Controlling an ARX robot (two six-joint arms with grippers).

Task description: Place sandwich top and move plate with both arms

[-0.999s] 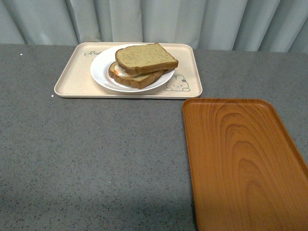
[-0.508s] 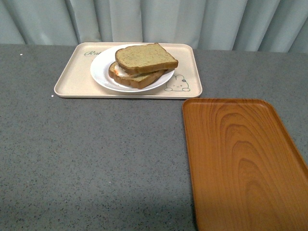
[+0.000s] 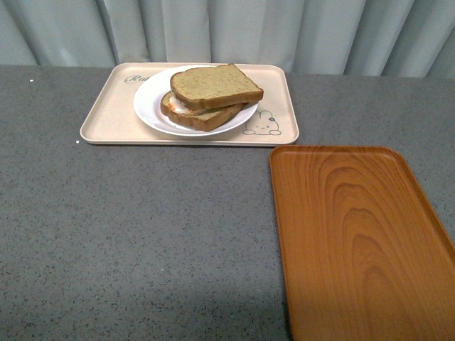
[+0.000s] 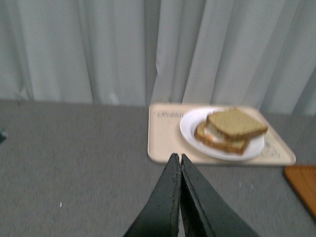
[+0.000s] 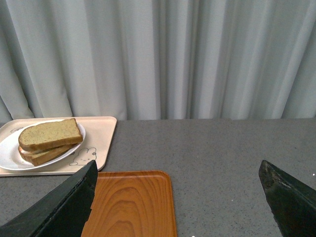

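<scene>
The sandwich top (image 3: 215,85), a speckled tan-brown bread slice, lies on a lower slice with egg on the white plate (image 3: 147,106). The plate sits on the beige rabbit-print tray (image 3: 106,117) at the back of the table. Neither arm shows in the front view. In the left wrist view the left gripper (image 4: 178,158) is shut and empty, short of the tray, with the sandwich top (image 4: 237,123) and plate (image 4: 190,126) beyond it. In the right wrist view the right gripper (image 5: 177,185) is open wide and empty over the table, with the sandwich top (image 5: 49,134) and plate (image 5: 9,150) far off.
An orange-brown wood-grain tray (image 3: 355,234) lies at the front right of the grey speckled table (image 3: 142,227); it also shows in the right wrist view (image 5: 131,202). Grey curtains (image 3: 227,32) hang behind the table's far edge.
</scene>
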